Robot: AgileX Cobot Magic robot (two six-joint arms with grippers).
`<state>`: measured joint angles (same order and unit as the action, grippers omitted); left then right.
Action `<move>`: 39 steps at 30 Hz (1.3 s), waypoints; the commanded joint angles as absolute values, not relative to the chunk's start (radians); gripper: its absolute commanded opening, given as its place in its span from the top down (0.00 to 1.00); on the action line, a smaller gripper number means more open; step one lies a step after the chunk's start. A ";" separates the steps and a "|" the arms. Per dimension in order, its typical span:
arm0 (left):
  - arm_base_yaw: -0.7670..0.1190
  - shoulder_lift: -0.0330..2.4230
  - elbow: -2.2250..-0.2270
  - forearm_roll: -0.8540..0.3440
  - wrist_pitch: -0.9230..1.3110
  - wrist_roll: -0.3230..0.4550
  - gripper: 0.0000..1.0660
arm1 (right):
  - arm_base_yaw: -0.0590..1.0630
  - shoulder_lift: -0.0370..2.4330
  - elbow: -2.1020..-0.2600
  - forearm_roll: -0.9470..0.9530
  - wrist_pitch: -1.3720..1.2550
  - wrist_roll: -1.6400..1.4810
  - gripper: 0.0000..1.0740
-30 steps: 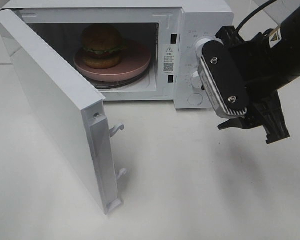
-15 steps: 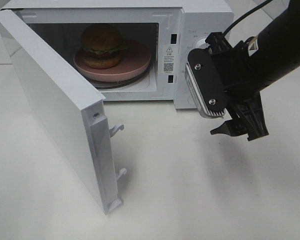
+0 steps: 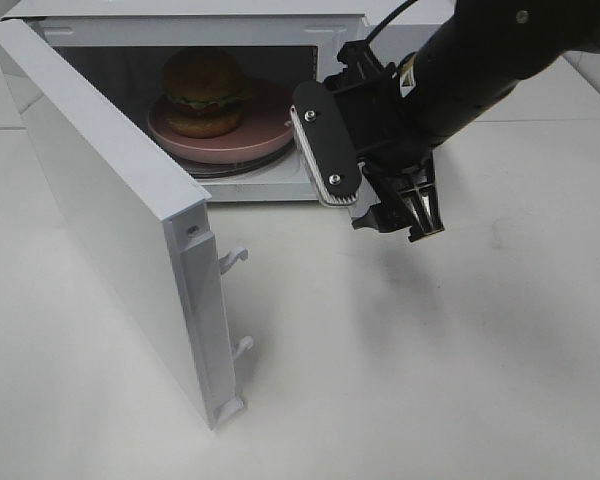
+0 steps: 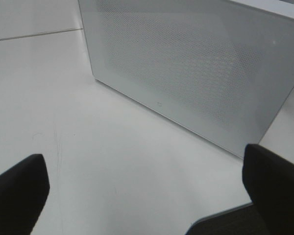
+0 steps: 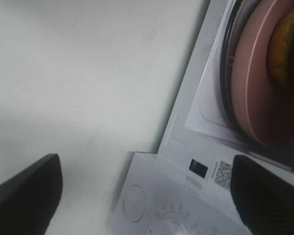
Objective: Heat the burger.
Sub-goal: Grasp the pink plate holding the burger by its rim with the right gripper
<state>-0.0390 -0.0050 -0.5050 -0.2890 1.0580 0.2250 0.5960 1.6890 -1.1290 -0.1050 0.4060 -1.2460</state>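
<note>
Burger (image 3: 205, 92), round with glossy golden-brown bun and green lettuce, sits on the round pink plate (image 3: 270, 128) inside the white box microwave (image 3: 180, 9) at the far edge of the white surface (image 3: 430, 350), so loading looks done, while the left pincer (image 4: 147, 196) hangs released facing the wide-open white door (image 3: 100, 210) and the right pincer (image 3: 395, 222) hangs released before the oven's front, leaving door-closing and starting.

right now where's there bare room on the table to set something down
Widest bare patch: the table in front of the microwave, from the open door to the right side. Crowded: the microwave mouth, where the right gripper hangs, and inside, filled by plate and burger.
</note>
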 commanded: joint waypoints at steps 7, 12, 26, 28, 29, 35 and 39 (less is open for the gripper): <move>-0.036 -0.025 -0.502 -0.289 1.046 0.220 0.04 | 0.623 1.774 -1.229 -0.133 0.365 -1.226 0.19; -0.036 -0.025 -0.502 -0.289 1.046 0.220 0.04 | 0.623 1.838 -1.288 -0.133 0.342 -1.224 0.20; -0.036 -0.025 -0.502 -0.289 1.046 0.220 0.04 | 0.623 1.938 -1.365 -0.132 0.244 -1.147 0.22; -0.036 -0.025 -0.502 -0.289 1.046 0.220 0.04 | 0.623 1.975 -1.382 -0.132 0.242 -1.142 0.23; -0.036 -0.025 -0.502 -0.289 1.046 0.220 0.04 | 0.623 1.975 -1.382 -0.132 0.242 -1.142 0.23; -0.036 -0.025 -0.502 -0.289 1.046 0.220 0.04 | 0.623 2.038 -1.455 -0.133 0.246 -1.129 0.24; -0.036 -0.025 -0.502 -0.289 1.046 0.220 0.04 | 0.623 2.074 -1.500 -0.151 0.247 -1.086 0.25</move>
<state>-0.0390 -0.0050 -0.5050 -0.2890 1.0580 0.2250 0.6200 2.0730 -1.4900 -0.1440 0.2510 -1.1030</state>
